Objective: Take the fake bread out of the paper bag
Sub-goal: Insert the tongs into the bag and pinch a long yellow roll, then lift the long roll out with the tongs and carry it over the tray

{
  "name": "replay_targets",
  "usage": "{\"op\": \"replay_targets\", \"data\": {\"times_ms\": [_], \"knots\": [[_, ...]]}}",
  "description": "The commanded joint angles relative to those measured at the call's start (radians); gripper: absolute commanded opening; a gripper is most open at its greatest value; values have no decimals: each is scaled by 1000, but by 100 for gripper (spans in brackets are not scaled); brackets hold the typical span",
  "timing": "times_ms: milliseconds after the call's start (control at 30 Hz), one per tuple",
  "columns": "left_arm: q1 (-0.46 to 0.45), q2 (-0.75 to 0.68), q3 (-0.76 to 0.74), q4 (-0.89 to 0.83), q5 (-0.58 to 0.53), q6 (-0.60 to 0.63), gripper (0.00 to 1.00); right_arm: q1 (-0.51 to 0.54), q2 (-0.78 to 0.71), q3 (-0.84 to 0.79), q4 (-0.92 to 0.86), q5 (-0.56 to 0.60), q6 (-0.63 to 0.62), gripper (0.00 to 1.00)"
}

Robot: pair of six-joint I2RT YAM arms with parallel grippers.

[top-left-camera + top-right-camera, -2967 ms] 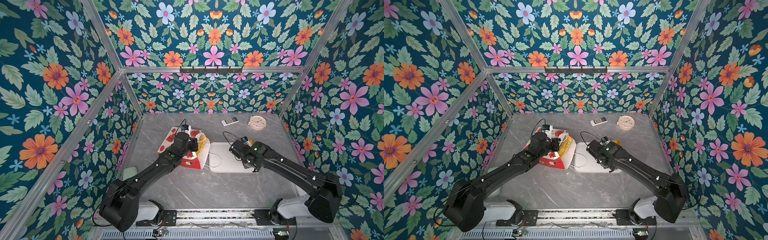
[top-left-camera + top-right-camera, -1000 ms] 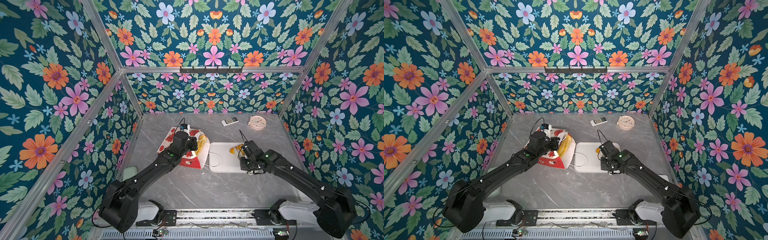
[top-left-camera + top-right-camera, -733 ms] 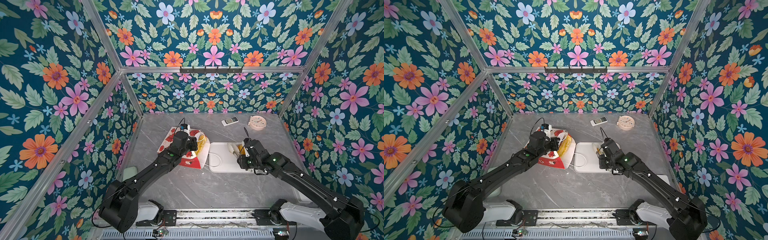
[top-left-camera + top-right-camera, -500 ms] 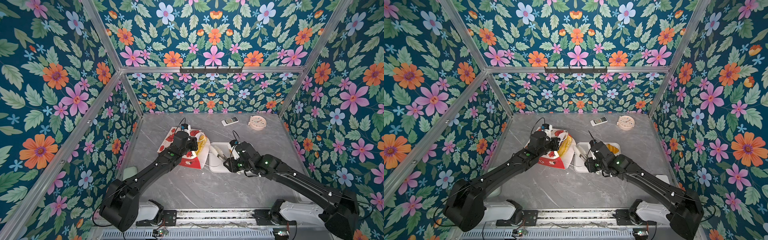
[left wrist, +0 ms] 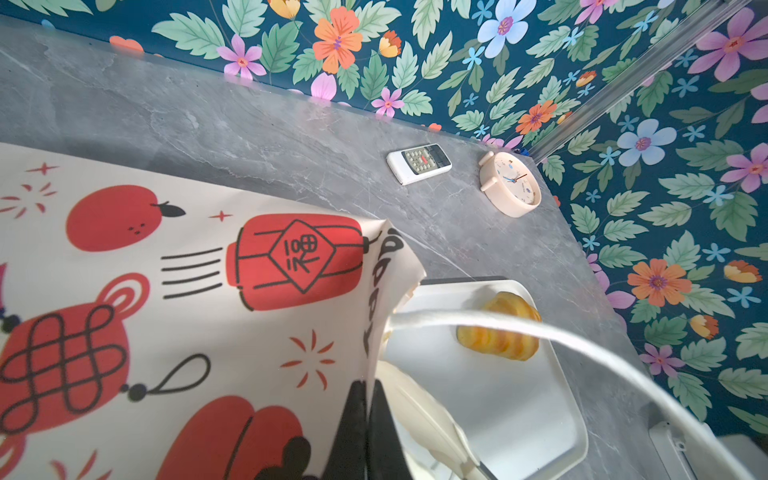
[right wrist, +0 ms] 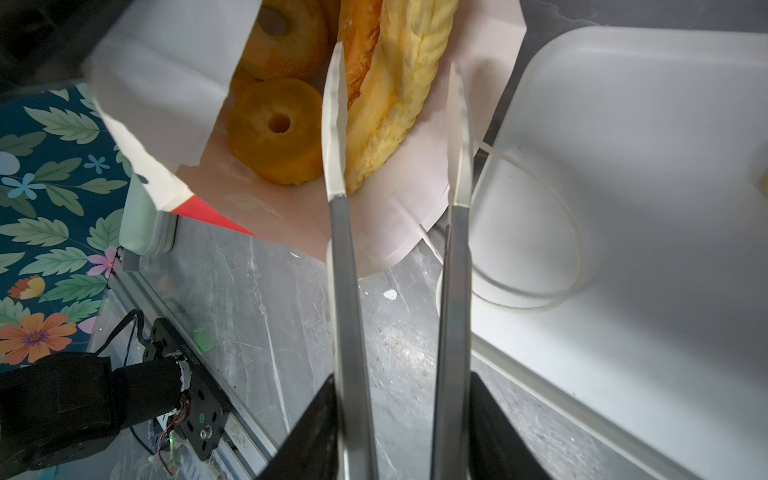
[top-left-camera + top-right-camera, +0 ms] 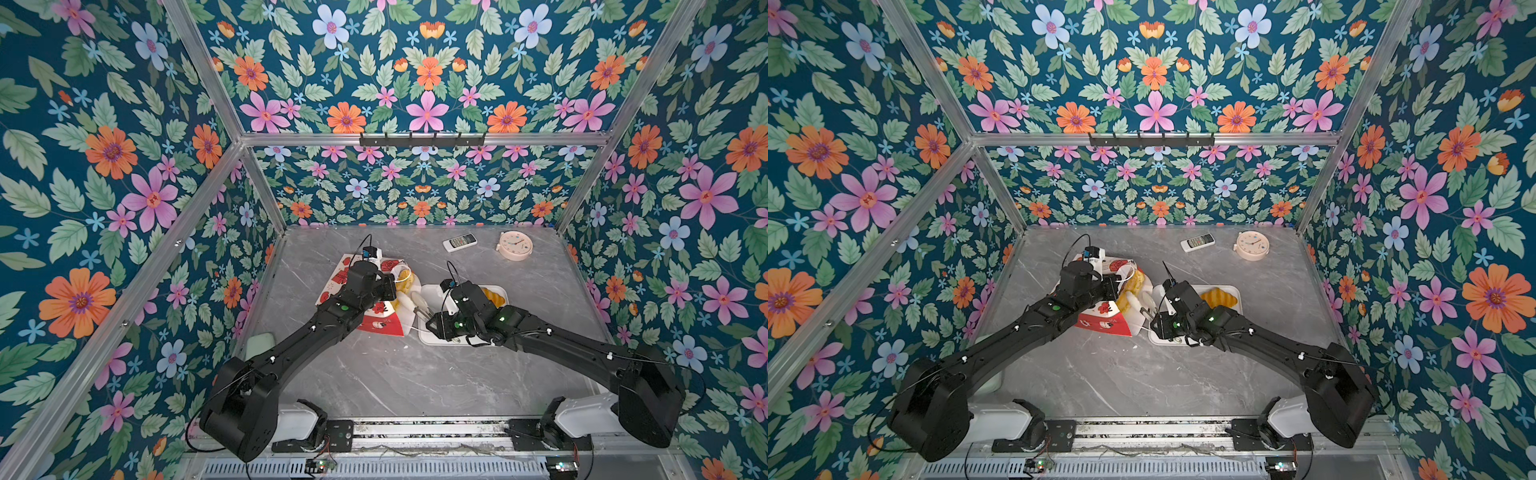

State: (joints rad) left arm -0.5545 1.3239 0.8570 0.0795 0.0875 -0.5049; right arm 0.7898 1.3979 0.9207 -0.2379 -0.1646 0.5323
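The left tool (image 5: pixel 365 432) clamps the paper bag (image 5: pixel 208 270) by its rim; the right tool (image 6: pixel 397 58), parted, frames the twisted bread stick (image 6: pixel 386 137) at its mouth.

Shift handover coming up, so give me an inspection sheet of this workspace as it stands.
Surface: grey marble tabletop, a pale speck.
Job's things: paper bag on its side, mouth toward white tray; twisted stick and ring donuts inside; croissant on tray.
Clutter: remote, clock, pale green pad.
Grippers: left gripper shut on bag's edge; right gripper open at bag mouth.
Cables: camera leads loop over wrists; cord handle lies on tray.
Surroundings: floral walls, hook rail.
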Motion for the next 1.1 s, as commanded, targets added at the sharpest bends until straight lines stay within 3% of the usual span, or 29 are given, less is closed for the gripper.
{"op": "replay_targets", "data": {"times_ms": [0, 300, 433, 767, 1067], "knots": [[1, -9, 5, 27, 11, 4, 0, -1, 24, 1, 86, -8, 6, 45], [1, -14, -1, 29, 15, 6, 0, -3, 146, 49, 154, -30, 3, 44], [1, -13, -3, 31, 11, 2, 0, -4, 162, 59, 148, -8, 2, 26], [5, 4, 14, 34, -5, -22, 0, -3, 14, 17, 32, -7, 7, 23], [29, 15, 12, 58, -24, -66, 0, -3, -213, -45, -104, 112, -2, 23]]}}
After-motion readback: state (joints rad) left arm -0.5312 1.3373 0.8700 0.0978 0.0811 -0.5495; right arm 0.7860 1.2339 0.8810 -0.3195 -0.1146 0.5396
